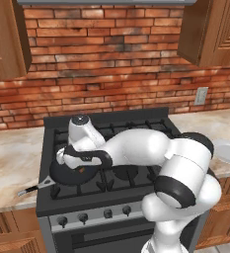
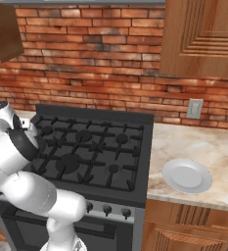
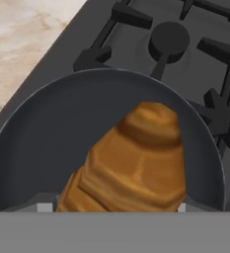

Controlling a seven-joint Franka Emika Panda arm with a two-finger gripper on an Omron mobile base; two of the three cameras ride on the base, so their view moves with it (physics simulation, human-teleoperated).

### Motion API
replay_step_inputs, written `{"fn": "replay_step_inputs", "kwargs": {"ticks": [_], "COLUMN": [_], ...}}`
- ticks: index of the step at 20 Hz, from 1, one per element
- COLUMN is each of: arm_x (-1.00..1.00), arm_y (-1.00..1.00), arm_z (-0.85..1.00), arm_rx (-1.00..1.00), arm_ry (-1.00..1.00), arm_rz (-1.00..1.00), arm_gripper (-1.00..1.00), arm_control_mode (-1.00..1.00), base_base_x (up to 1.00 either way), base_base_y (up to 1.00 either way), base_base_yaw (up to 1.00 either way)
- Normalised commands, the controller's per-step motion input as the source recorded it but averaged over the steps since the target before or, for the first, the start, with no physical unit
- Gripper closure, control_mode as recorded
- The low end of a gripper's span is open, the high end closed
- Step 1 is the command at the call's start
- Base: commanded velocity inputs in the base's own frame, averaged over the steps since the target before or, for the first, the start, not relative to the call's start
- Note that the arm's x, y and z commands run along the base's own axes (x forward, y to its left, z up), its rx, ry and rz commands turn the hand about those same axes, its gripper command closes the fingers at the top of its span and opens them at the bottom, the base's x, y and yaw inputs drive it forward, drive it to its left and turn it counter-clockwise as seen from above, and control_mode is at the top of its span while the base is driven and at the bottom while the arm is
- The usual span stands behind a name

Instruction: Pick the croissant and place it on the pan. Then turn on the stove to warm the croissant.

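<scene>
The golden-brown croissant (image 3: 136,158) sits between my gripper's (image 3: 112,207) fingers, just over the base of the black pan (image 3: 47,133). The gripper is shut on the croissant. In the left base view the gripper (image 1: 80,167) reaches down into the pan (image 1: 62,175) on the front left burner of the stove (image 1: 136,128). A small orange bit of the croissant (image 1: 80,170) shows under the hand there. I cannot tell whether the pastry touches the pan's floor. The stove (image 2: 86,142) has a row of dark knobs (image 1: 94,215) along its grey front.
The pan's thin handle (image 1: 30,189) sticks out to the front left over the marble counter (image 1: 10,163). A white plate (image 2: 187,175) lies on the counter right of the stove. Brick wall and wooden cabinets stand behind and above.
</scene>
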Motion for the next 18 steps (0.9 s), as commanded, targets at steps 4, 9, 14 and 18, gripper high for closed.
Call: {"fn": "replay_step_inputs", "kwargs": {"ticks": [4,9,14,18], "arm_x": [0.09,0.02,0.08,0.1], "arm_y": [0.29,0.2,0.05,0.0], "arm_z": [-0.07,-0.06,-0.04,-0.03], "arm_rx": [0.0,0.0,0.0,0.0], "arm_ry": [0.01,0.01,0.0,0.0], "arm_rz": [0.0,0.0,0.0,0.0], "arm_gripper": [1.0,1.0,1.0,1.0], "arm_control_mode": [-1.0,-1.0,-1.0,-1.0], "base_base_x": [0.0,0.0,0.0,0.0], "base_base_y": [0.0,0.0,0.0,0.0], "base_base_yaw": [0.0,0.0,0.0,0.0]}}
